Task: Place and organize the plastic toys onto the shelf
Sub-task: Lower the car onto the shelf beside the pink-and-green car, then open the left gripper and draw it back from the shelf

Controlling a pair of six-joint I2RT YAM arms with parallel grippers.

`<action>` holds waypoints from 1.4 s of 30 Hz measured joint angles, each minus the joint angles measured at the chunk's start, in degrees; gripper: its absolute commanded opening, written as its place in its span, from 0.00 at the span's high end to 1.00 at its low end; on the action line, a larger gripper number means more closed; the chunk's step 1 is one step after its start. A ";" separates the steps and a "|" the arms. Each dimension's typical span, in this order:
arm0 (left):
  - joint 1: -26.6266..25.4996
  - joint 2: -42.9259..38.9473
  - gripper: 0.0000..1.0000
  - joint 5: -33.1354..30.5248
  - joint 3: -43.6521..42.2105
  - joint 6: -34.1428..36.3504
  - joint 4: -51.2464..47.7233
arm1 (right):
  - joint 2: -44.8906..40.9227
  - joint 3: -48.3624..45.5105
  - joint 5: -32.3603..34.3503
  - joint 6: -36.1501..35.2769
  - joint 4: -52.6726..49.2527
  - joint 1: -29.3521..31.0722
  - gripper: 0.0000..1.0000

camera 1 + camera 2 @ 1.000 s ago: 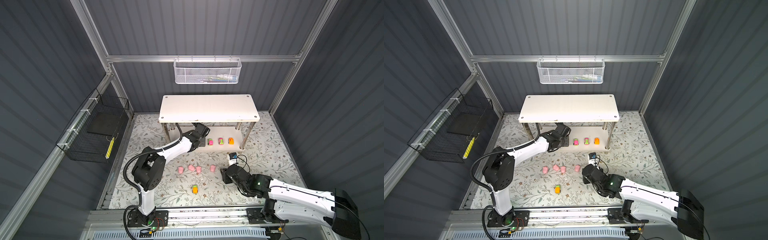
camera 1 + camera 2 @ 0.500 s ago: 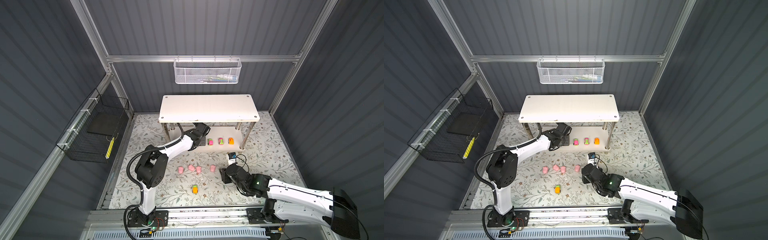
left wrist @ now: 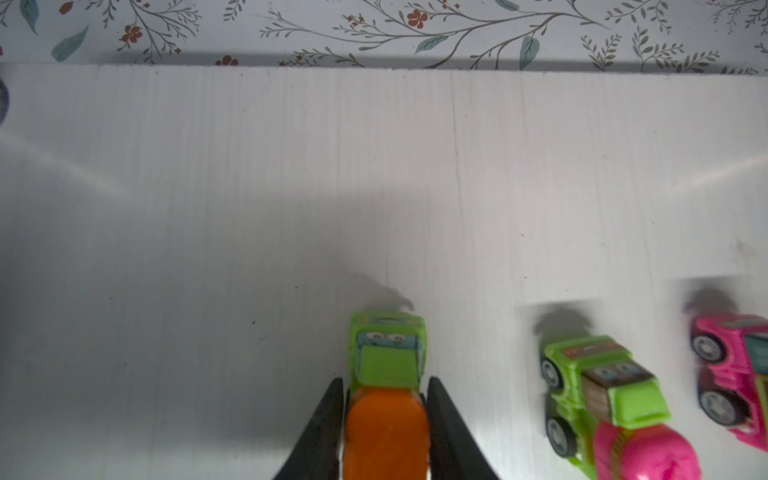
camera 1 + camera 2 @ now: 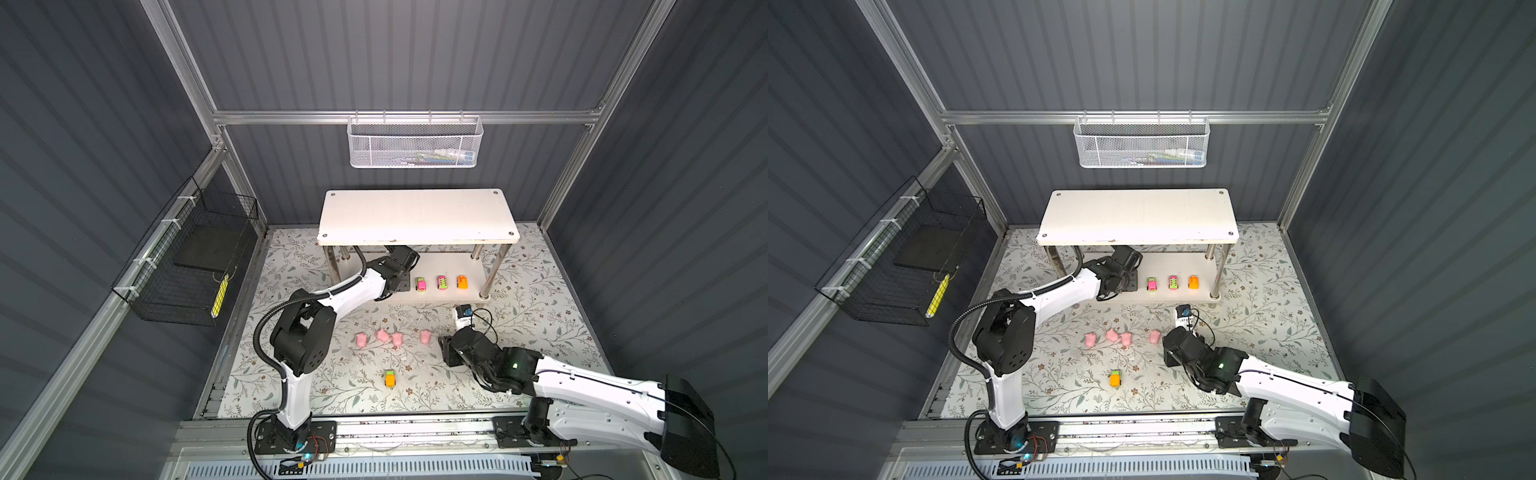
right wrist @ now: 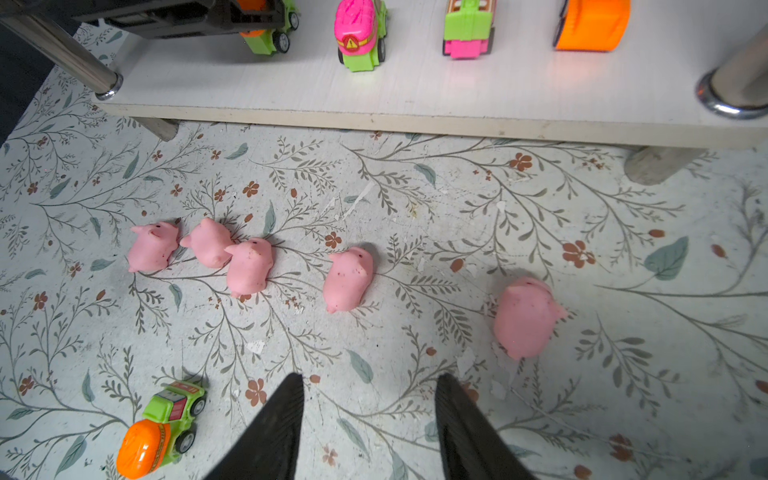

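Warning sign: yellow triangle with an exclamation mark, right there on the pink drum of the pink-and-green car (image 5: pixel 360 37).
Words, numbers, brands: nothing legible anywhere else in any view.

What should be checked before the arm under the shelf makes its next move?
1. The green-and-orange car rests on the lower shelf board: ok.
2. The left gripper is clear of that car: cannot tell; its fingers closely flank it.
3. Gap to the neighbouring green-and-pink car: ok, apart.
4. The right gripper is open and empty: ok.
5. All toys shelved: not ok; five pink pigs and one loose car lie on the mat.
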 measured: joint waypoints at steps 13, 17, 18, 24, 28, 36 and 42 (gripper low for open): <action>0.26 0.00 0.45 0.57 0.02 -0.39 -0.24 | 0.61 0.00 -0.50 0.02 0.52 -0.15 0.47; 0.26 -1.31 0.39 1.95 -0.79 -1.22 0.17 | 0.61 0.00 -0.50 0.02 0.52 -0.20 0.46; 0.26 -1.97 0.38 2.12 -1.27 -1.44 0.24 | 0.61 0.00 -0.50 0.02 0.52 -0.20 0.46; 0.26 -6.93 0.35 3.32 -6.23 -2.51 1.73 | 0.63 0.00 -0.68 0.02 0.57 -0.46 0.46; 0.24 -9.55 0.33 4.13 -10.60 -3.37 3.08 | 1.03 0.00 -0.70 0.00 0.59 -0.50 0.46; -0.20 -15.65 0.32 4.33 -17.09 -4.09 4.09 | 1.38 0.00 -0.92 0.00 0.63 -0.52 0.46; -2.21 -21.16 0.30 4.04 -21.16 -4.96 3.82 | 1.38 0.02 -1.09 0.00 0.61 -0.52 0.46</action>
